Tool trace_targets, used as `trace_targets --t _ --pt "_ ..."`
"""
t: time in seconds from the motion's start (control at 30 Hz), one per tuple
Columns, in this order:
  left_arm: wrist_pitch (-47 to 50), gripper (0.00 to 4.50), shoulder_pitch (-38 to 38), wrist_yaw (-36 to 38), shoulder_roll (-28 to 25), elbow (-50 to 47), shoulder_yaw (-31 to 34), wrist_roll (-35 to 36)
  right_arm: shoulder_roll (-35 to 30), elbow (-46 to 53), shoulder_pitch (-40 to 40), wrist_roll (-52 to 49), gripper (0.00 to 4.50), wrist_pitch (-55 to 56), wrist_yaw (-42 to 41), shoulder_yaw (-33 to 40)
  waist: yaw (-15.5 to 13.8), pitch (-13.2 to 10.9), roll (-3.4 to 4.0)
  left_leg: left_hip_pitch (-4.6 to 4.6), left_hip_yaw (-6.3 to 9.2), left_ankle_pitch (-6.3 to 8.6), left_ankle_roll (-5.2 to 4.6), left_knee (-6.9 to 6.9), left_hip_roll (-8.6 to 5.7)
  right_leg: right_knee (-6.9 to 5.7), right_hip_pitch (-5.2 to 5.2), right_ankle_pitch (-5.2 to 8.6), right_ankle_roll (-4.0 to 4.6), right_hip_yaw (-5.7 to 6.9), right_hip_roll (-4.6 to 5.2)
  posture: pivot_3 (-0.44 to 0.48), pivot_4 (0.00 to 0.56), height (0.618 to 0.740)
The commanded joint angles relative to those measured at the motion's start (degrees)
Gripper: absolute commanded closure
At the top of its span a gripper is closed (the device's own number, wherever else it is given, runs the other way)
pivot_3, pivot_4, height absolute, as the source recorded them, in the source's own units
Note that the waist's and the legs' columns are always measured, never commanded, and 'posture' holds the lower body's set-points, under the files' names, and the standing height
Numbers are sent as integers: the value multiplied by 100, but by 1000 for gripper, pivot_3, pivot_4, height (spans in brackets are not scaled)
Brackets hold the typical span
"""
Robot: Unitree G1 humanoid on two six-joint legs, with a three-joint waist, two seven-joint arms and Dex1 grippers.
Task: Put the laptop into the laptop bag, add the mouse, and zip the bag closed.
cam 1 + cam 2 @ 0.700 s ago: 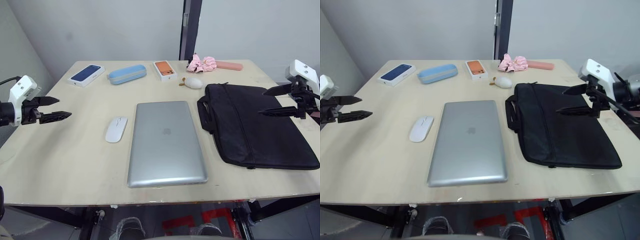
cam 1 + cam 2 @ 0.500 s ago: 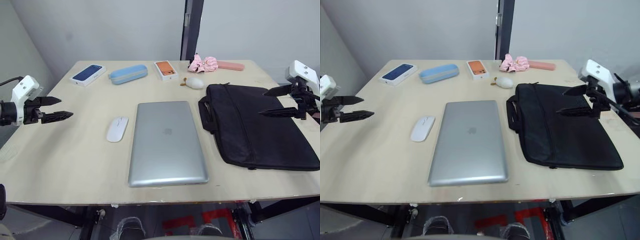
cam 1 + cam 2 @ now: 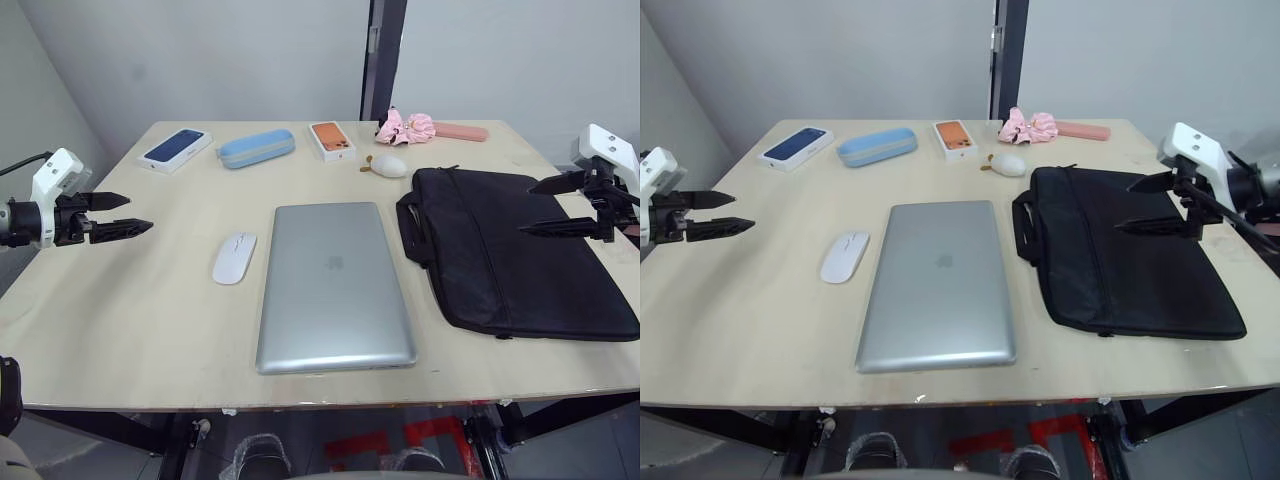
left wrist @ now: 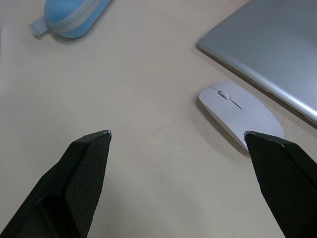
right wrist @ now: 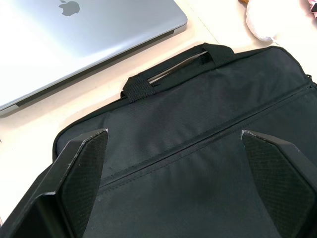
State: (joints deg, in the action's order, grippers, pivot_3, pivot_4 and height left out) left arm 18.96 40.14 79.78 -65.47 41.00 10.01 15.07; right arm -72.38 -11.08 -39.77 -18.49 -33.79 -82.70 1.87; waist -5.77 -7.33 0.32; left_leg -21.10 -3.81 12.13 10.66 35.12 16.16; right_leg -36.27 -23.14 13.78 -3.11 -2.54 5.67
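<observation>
Hovering spread right tool (image 3: pixel 548 207) over closed laptop bag (image 3: pixel 510 255), just right of laptop (image 3: pixel 333 286); opening zipper fully first; left tool (image 3: pixel 128 215) spread beyond mouse (image 3: pixel 233 258)

Left claw (image 3: pixel 138 214) nudged inward toward the mouse (image 3: pixel 233 258)

1. The left gripper (image 4: pixel 178 141) is hovering over the pale table (image 4: pixel 124 99), its two black fingers (image 4: pixel 81 173) spreading wide apart.
2. The mouse (image 4: pixel 240 113) is lying flat just beside the laptop (image 4: pixel 272 44).
3. A blue case (image 4: pixel 72 17) is sitting well apart from both.
</observation>
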Motion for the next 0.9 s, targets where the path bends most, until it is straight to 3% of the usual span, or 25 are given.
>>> trace_targets --t 0.03,0.67,0.8,0.9 --pt "1 0 155 38 -52 36 16 -8 -176 -74 -114 34 16 112 -60 156 -2 0 0 0 0 0 0 0 0 0 0 0 0 0 0 0 150 740" --pt "865 0 -30 101 -45 -547 73 208 -192 -389 -186 182 16 428 -235 109 4 0 0 0 0 0 0 1 0 0 0 0 0 0 0 0 150 740" --pt "1786 0 -37 8 -53 -818 9 324 -97 -191 -29 237 16 493 -81 108 4 0 0 0 0 0 0 1 0 -1 0 0 0 0 0 0 150 740" --pt "3467 0 -277 -68 15 -1750 157 1003 183 192 142 286 16 580 300 77 8 1 -1 0 0 0 0 1 0 -1 0 0 0 0 0 0 150 740"
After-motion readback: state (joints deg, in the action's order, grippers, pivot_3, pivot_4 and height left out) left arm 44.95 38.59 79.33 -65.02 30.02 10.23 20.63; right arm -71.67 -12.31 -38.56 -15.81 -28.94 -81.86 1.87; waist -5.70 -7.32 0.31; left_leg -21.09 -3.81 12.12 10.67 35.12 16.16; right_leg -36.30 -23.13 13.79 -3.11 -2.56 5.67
